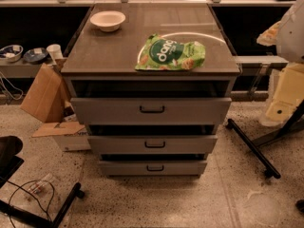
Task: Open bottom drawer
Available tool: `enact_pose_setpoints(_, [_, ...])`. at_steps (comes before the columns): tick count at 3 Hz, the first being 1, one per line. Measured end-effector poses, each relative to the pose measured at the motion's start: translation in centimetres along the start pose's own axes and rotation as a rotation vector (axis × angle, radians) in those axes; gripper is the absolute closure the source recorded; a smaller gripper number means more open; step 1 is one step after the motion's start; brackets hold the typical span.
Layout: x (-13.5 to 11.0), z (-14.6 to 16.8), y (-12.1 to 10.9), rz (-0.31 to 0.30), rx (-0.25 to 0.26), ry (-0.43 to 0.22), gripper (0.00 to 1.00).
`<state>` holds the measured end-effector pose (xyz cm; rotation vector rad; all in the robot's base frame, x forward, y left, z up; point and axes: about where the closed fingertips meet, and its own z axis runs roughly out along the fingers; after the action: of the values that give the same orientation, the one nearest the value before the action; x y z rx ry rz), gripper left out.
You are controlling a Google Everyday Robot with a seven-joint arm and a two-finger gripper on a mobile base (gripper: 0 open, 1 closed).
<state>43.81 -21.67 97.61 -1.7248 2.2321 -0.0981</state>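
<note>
The grey cabinet (95, 65) stands in the middle of the camera view with three grey drawer fronts stacked below its top. The bottom drawer (123, 168) is the shortest and narrowest front, just above the floor, with a small black bar handle (155, 167) at its centre. A dark gap shows above its top edge. The mid-sized drawer (118, 144) and the tallest drawer (104, 110) sit above it, each with a dark gap above. My gripper (285, 99) is at the right edge, pale and partly cut off, well right of the cabinet and above the bottom drawer, touching nothing.
A white bowl (108, 20) and a green snack bag (171, 53) lie on the cabinet top. A cardboard box (45, 94) leans at the left. A black wheeled leg (251, 148) crosses the floor at the right. Cables (33, 191) and another black leg lie at bottom left.
</note>
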Motion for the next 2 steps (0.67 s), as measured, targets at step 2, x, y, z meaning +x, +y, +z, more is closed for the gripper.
enact_pose_setpoints(2, [-0.2, 2.8, 1.3, 0.018, -0.025, -0.064, 0.00])
